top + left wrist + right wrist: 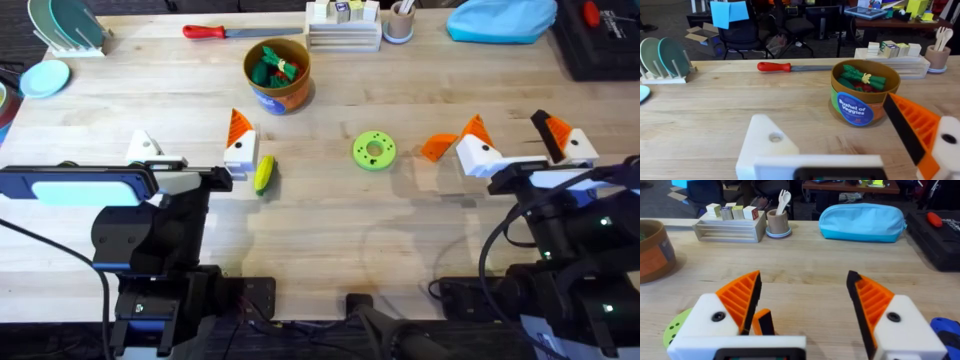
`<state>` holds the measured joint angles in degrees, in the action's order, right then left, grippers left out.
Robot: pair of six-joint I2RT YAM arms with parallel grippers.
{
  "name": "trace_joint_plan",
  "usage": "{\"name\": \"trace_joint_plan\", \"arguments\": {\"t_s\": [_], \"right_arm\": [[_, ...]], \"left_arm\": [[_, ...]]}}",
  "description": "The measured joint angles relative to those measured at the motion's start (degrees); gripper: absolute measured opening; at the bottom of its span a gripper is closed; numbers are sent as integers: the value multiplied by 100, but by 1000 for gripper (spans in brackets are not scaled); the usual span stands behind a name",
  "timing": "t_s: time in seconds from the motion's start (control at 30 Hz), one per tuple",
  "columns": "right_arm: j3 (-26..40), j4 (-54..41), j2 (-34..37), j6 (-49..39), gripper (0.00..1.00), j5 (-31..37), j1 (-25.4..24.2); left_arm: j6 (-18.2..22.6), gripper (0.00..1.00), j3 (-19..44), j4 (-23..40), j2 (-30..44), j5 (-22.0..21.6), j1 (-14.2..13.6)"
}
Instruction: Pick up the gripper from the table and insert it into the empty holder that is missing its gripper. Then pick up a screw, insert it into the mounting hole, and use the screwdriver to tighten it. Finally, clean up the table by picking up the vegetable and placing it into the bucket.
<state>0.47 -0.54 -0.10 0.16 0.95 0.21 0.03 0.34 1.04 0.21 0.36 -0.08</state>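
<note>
Both arms were extended forward from their bases and held low over the table. The left gripper was held wide open; 1 of its 2 fingers lacked an orange pad. The right gripper was likewise spread wide, with both orange pads fitted.

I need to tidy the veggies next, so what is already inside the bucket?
The bucket holds green toy vegetables, with something red beneath them. Its wall and that pile hide the bottom. The corn cob lies outside, on the table.

yellow vegetable, orange-brown blue-labelled bucket, orange gripper
</note>
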Motion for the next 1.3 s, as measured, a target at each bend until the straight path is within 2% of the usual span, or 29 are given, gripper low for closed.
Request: {"name": "trace_joint_plan", "arguments": {"t_s": [0.47, 0.6, 0.73, 0.87, 1.03, 1.13, 1.2, 1.3], "right_arm": [[12, -76, 0, 0, 992, 29, -1], [314, -681, 17, 0, 992, 8, 0], [1035, -1754, 325, 0, 991, 24, 0], [2248, -2810, 993, 0, 992, 24, 0], [3766, -3907, 1959, 0, 991, 24, 0], [4435, -4406, 2533, 0, 991, 25, 0], [4772, -4632, 2898, 0, 992, 24, 0], [4974, -4715, 3209, 0, 993, 24, 0]], "left_arm": [[2, 993, 1, -86, -2, 0, 0], [7, 992, 143, 116, 0, -2, -1], [22, 993, 987, 1042, 78, -85, -2], [38, 994, 2336, 2223, 535, -251, -4], [43, 993, 3998, 4099, 1634, -314, -4], [45, 992, 4798, 5174, 2397, -302, -4], [91, 993, 5215, 5613, 2880, -299, -4], [128, 993, 5569, 5815, 3419, -297, -4]]}}
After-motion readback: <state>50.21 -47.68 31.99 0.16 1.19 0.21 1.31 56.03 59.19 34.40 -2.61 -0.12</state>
